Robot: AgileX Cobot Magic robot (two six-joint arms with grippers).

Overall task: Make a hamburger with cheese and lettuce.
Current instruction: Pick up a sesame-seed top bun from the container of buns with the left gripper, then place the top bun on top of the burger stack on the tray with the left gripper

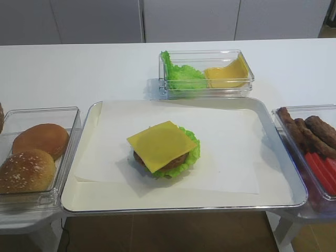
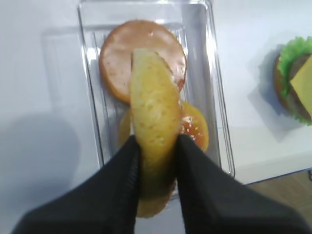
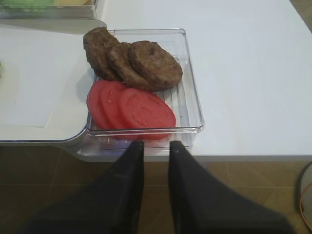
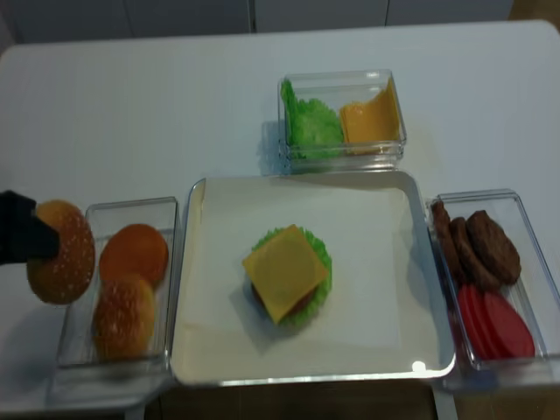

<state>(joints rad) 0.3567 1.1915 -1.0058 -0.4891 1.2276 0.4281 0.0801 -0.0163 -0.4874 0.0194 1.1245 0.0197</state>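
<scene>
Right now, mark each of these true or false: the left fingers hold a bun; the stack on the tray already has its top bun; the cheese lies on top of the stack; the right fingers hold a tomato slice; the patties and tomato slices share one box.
1. The left fingers hold a bun. True.
2. The stack on the tray already has its top bun. False: nothing lies over the cheese.
3. The cheese lies on top of the stack. True.
4. The right fingers hold a tomato slice. False: they are shut and empty, near the box.
5. The patties and tomato slices share one box. True.
</scene>
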